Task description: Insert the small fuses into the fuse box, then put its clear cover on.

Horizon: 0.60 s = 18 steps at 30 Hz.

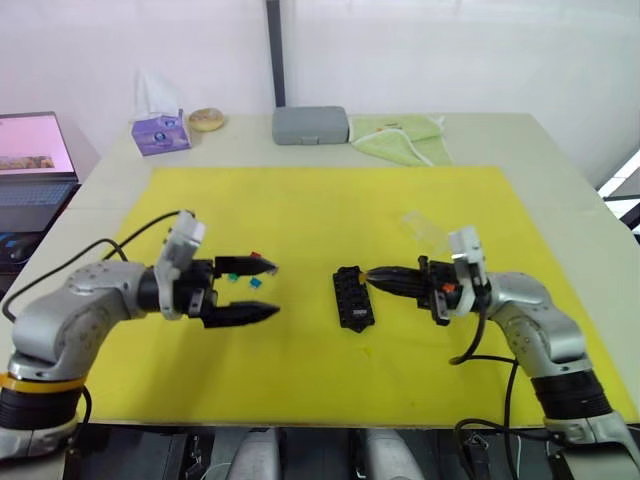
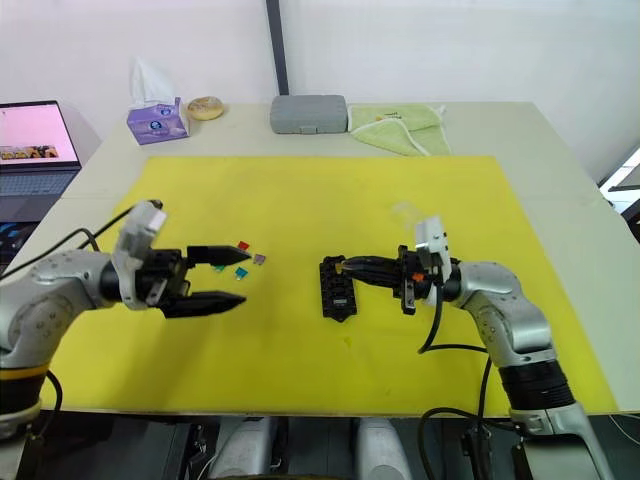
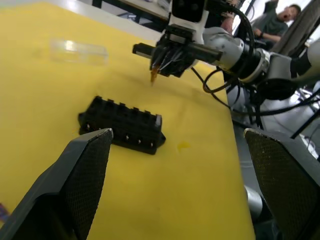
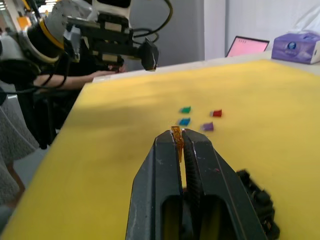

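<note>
The black fuse box point(image 1: 353, 298) lies in the middle of the yellow mat point(image 1: 320, 200). My right gripper point(image 1: 368, 273) hovers just over the box's right side, shut on a small orange fuse point(image 4: 176, 135) that sticks out past its tips. To the left of the box, my left gripper point(image 1: 274, 290) is held open above the mat with nothing between its fingers. Several loose fuses lie by it: a red one point(image 2: 243, 245), a purplish grey one point(image 2: 259, 259), a teal one point(image 2: 219, 267) and a blue one point(image 2: 240, 272). The clear cover point(image 1: 425, 228) rests on the mat behind my right gripper.
A grey case point(image 1: 310, 125), a green cloth point(image 1: 397, 135), a tissue box point(image 1: 160, 133) and a round brown object point(image 1: 207, 119) line the far edge of the table. An open laptop point(image 1: 35, 160) stands at the far left. People sit beyond the table in the wrist views.
</note>
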{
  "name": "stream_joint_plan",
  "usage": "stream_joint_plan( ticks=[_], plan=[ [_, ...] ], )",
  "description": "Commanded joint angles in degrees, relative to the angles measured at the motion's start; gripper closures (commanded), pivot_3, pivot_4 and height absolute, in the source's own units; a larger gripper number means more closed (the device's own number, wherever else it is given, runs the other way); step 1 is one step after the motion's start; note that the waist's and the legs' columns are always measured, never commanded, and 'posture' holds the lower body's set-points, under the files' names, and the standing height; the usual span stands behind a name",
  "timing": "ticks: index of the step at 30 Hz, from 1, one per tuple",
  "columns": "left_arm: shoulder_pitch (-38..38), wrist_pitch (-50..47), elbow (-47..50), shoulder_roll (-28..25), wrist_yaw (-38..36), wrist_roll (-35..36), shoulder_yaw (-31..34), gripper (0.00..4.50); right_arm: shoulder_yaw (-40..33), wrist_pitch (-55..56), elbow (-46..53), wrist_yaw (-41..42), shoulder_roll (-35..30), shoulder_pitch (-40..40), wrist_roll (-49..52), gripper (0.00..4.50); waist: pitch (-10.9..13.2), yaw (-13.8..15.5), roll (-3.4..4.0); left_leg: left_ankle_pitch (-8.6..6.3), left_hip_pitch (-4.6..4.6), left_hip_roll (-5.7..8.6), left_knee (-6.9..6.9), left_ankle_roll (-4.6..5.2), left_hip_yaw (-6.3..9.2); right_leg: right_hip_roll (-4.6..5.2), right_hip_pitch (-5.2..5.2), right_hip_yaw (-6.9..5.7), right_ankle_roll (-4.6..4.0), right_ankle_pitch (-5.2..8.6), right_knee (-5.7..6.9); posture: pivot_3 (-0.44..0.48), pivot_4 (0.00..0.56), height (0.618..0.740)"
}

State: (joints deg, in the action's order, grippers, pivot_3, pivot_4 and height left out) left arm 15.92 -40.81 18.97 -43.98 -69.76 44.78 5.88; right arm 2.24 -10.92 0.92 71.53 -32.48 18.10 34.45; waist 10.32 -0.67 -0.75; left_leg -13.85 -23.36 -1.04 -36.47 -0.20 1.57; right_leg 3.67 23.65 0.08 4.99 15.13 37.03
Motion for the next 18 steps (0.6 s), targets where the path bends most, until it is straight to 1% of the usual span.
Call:
stream_joint_plan(
  ticks=[1,9,18],
  plan=[
    [-1.7,2.6,3.3,-0.5,-0.6,-1.1,-1.0,0.08,0.0,3.4,0.1,1.3,1.4,-0.2,-1.4,4.50,0.0,-0.1,0.01,0.01,0.00,0.00,0.00,-0.01,0.01,0.00,0.00,0.00,0.00,0.00,0.00,0.000,0.150,0.740],
    [-2.6,3.3,3.9,-1.2,-0.7,-0.9,-2.1,0.08,0.9,8.4,-2.5,2.5,3.4,-1.1,-5.0,4.50,0.0,-0.1,0.00,0.01,0.02,0.00,0.01,-0.02,0.02,-0.01,-0.01,-0.02,-0.01,0.00,0.01,0.000,0.150,0.740],
    [-2.6,2.8,4.2,-1.9,-0.7,-0.5,-2.1,0.08,1.3,11.7,-6.0,3.5,4.3,-0.7,-7.3,4.50,0.0,-0.1,0.00,0.01,0.04,0.00,0.00,-0.02,0.02,-0.02,-0.03,-0.02,-0.01,0.00,0.02,0.000,0.150,0.740]
  ],
)
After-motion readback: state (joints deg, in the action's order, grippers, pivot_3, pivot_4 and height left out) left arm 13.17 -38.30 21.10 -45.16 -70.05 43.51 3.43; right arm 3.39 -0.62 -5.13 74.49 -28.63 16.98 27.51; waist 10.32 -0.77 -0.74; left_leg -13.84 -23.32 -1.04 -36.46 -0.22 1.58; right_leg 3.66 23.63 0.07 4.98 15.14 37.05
